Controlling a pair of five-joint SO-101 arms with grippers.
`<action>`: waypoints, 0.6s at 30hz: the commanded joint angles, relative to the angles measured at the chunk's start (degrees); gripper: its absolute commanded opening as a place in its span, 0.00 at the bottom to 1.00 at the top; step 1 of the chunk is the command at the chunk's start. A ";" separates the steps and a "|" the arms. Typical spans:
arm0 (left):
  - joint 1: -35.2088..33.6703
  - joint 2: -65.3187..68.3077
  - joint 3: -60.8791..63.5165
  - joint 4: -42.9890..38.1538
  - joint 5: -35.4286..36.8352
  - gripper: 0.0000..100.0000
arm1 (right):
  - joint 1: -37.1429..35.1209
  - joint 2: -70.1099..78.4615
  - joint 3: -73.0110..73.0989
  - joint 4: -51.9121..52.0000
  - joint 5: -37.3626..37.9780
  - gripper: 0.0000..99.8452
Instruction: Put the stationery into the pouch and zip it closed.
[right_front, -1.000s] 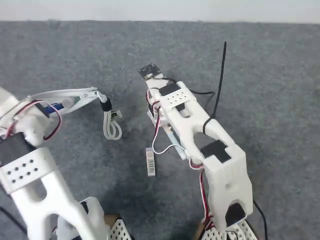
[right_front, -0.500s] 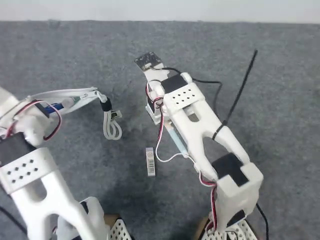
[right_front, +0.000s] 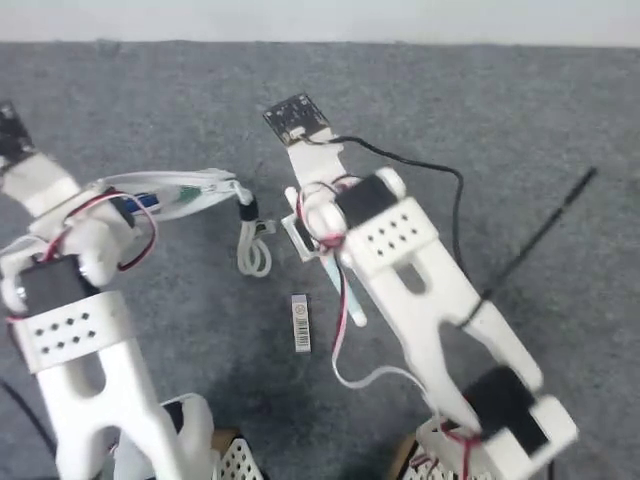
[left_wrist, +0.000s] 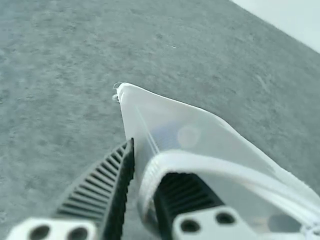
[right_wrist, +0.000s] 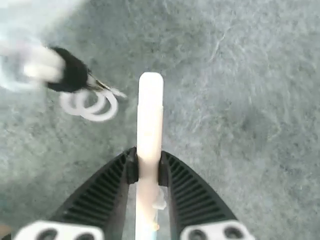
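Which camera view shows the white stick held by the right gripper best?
The right wrist view: the white stick runs out lengthwise from the right gripper, with its rounded tip in plain sight. The high view gives a short stretch of it under that arm. The left wrist view faces the pouch instead.

No words or numbers are legible from here. The only print is a barcode sticker (right_front: 300, 316) on a small white item (right_front: 301, 340) lying on the grey mat (right_front: 150, 110), near the pouch (right_front: 175, 197), toward the arms' bases.
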 joint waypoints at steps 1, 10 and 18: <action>4.48 -1.23 -2.24 -2.11 0.53 0.01 | -2.68 -10.07 4.40 -4.97 -0.62 0.01; 6.24 -1.23 -2.07 -1.93 0.44 0.01 | -7.69 -28.09 19.43 -16.22 -1.76 0.01; 6.33 -1.23 -1.89 -1.93 0.26 0.01 | -9.54 -41.10 31.65 -29.23 -11.08 0.01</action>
